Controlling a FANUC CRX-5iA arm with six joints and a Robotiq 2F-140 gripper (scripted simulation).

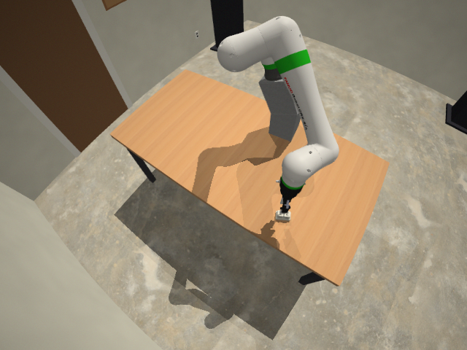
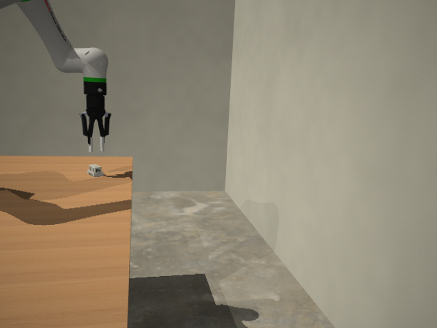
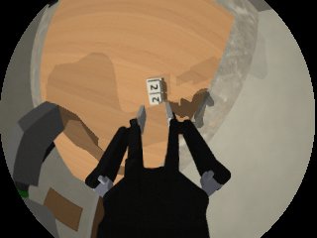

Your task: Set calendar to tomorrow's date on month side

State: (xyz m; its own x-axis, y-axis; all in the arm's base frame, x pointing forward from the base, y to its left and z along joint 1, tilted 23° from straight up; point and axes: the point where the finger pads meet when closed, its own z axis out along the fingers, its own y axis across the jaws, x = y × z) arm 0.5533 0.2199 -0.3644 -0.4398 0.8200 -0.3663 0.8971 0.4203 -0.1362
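Bright overhead light, hard-edged shadows, wrist view fisheye-distorted.

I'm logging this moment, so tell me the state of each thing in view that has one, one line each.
Gripper: jaws partly open, holding nothing, hanging above the calendar.
Calendar: on the table near its edge, apart from the gripper.
Two cubes: side by side in the tray, tops showing what looks like 2 and 2.
Brown door: shut.

From where I stand, the white forearm carries red and dark lettering along its side, too small to read beyond a red brand word. On the table, the little calendar shows two digits on its cube tops; both look like 2, though they are tiny.
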